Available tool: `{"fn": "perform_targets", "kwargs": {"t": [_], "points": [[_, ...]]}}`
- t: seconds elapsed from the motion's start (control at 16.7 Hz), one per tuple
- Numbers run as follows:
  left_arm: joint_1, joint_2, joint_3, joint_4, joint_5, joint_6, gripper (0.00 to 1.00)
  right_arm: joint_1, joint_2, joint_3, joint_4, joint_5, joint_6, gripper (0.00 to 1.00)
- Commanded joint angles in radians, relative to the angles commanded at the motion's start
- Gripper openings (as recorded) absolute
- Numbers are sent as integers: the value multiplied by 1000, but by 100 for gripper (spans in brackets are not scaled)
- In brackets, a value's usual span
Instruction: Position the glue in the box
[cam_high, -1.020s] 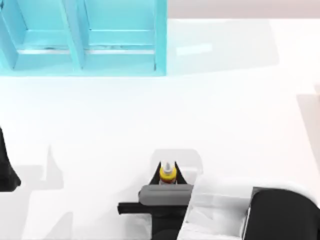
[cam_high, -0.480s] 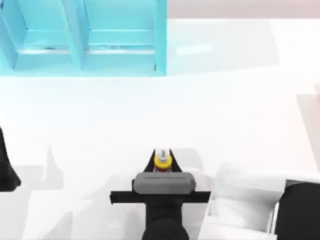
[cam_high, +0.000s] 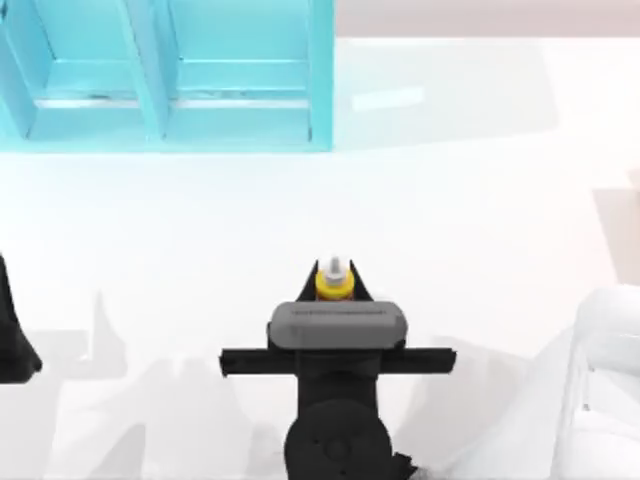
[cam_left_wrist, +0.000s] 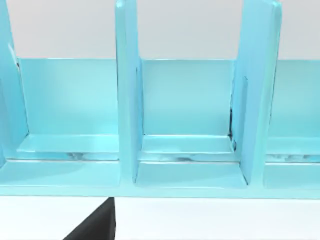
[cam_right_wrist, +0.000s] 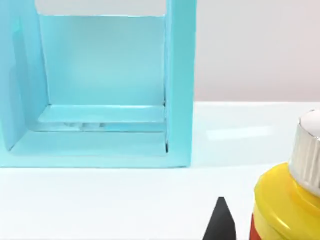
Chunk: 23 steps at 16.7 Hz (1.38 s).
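The right pincer (cam_high: 334, 282) is clamped on the upright glue (cam_high: 334, 280), the cyan box (cam_high: 170, 75) well ahead across the worktop (cam_high: 480, 200).

Plain white table (cam_high: 480, 200), tan right edge.

no lettering, number or sign can be read anywhere you look here. the glue (cam_right_wrist: 287, 202) shows a strip of red label below its yellow shoulder in the right wrist view, but no words can be made out on it. seen from above, the glue (cam_high: 334, 280) presents its white tip and yellow top, unmarked. the cyan box (cam_left_wrist: 185, 125) carries plain walls and dividers, and the white table (cam_high: 480, 200) bears no print.
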Motion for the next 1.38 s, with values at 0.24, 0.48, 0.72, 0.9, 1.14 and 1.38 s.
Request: {"fn": "perform_targets", "kwargs": {"t": [0.24, 0.48, 0.72, 0.9, 1.14, 1.38], "points": [[0, 0, 0, 0, 0, 0, 100, 1, -22, -8, -23, -1, 2, 0], [0, 0, 0, 0, 0, 0, 100, -4, -19, -1, -16, -9, 5, 0], [0, 0, 0, 0, 0, 0, 100, -72, -36, 30, 33, -147, 11, 0], [0, 0, 0, 0, 0, 0, 100, -185, -56, 62, 86, -359, 14, 0], [0, 0, 0, 0, 0, 0, 100, -422, -76, 99, 150, -770, 7, 0], [0, 0, 0, 0, 0, 0, 100, -737, -80, 117, 190, -1262, -5, 0]]}}
